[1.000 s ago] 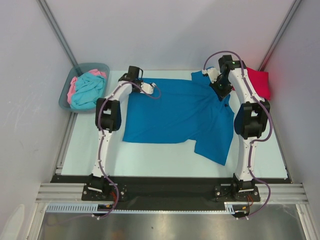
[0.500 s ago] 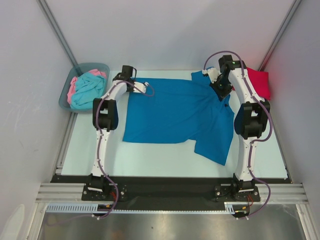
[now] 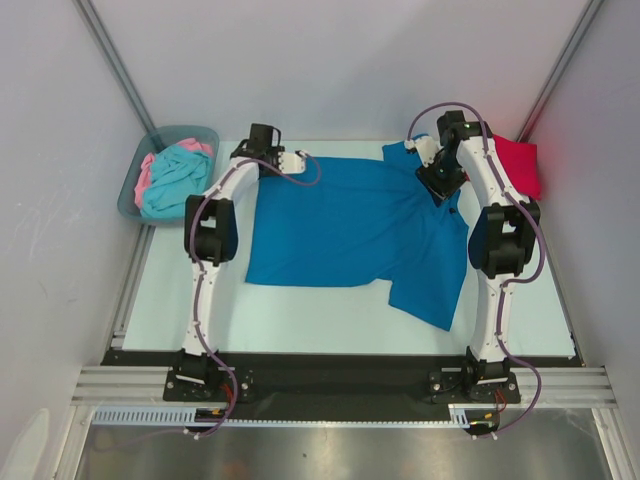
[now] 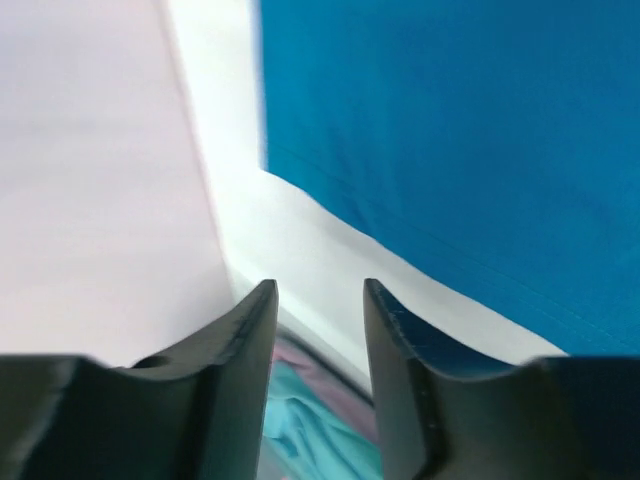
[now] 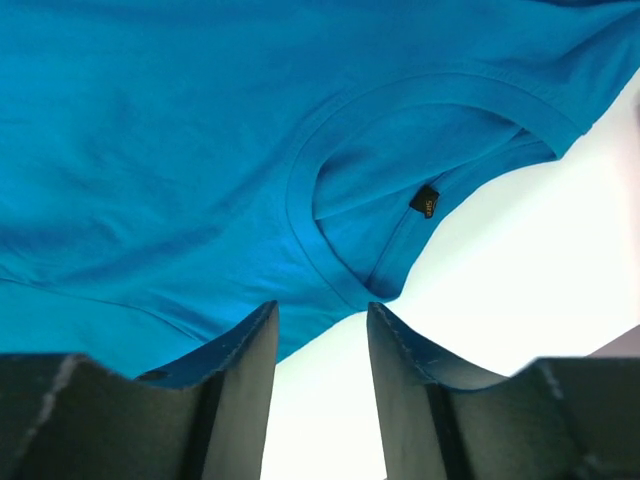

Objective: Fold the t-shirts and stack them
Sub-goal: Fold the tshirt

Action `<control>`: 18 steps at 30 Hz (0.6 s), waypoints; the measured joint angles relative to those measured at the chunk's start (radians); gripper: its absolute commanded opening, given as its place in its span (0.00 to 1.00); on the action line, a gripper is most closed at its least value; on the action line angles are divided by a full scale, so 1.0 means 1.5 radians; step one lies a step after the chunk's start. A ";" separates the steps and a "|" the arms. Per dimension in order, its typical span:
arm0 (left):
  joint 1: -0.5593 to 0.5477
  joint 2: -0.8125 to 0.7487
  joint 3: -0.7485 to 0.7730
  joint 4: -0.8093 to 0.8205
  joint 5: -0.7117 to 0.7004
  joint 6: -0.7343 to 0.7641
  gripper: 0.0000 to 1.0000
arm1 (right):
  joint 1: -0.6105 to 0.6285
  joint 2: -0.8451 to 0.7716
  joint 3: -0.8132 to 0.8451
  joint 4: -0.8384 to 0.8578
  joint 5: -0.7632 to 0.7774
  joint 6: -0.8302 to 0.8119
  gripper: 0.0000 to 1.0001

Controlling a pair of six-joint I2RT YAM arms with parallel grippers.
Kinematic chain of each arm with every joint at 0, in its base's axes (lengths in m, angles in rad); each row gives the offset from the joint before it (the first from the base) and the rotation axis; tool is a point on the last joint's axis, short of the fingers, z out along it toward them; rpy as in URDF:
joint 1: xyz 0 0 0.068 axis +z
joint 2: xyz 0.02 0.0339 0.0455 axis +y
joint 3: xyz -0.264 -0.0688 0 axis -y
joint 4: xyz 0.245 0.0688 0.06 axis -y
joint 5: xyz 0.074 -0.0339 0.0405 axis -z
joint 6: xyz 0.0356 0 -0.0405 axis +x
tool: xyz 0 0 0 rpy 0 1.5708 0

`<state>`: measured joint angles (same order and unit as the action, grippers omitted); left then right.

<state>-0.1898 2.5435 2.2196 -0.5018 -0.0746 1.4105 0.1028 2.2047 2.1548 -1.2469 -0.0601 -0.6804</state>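
The blue shirt [image 3: 350,225] lies spread across the middle of the worktop [image 3: 180,290]. Both hands are open, holding nothing: left hand [image 4: 317,288] by the shirt's corner at the far edge, right hand [image 5: 320,308] above its neck. Pinch both far corners evenly; fold toward the near edge, where there's room. A red shirt [image 3: 520,165] fills the far right corner.

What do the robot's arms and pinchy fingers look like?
The left arm and right arm are slim white tubes with chunky black joints. Purple cables loop along each. The left gripper and right gripper have dark, flat, tapering fingers.
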 measured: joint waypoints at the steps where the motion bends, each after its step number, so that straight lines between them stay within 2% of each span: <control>1: -0.005 -0.006 0.000 0.005 0.005 -0.009 0.50 | 0.000 0.000 0.000 0.000 0.000 0.000 0.47; 5: -0.026 -0.050 -0.018 0.018 0.030 -0.041 0.53 | 0.000 0.000 -0.005 0.002 0.001 -0.001 0.46; 9: -0.050 -0.126 -0.085 0.025 0.059 -0.066 0.54 | -0.005 -0.005 -0.048 -0.001 -0.005 -0.014 0.45; 18: -0.093 -0.322 -0.337 0.014 0.117 -0.085 0.53 | 0.027 -0.154 -0.349 0.010 0.011 -0.115 0.42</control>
<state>-0.3286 2.0602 1.7138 -0.4808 0.1013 1.2827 0.1436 1.9739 1.6310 -1.2324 -0.0433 -0.8524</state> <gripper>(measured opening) 0.536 0.424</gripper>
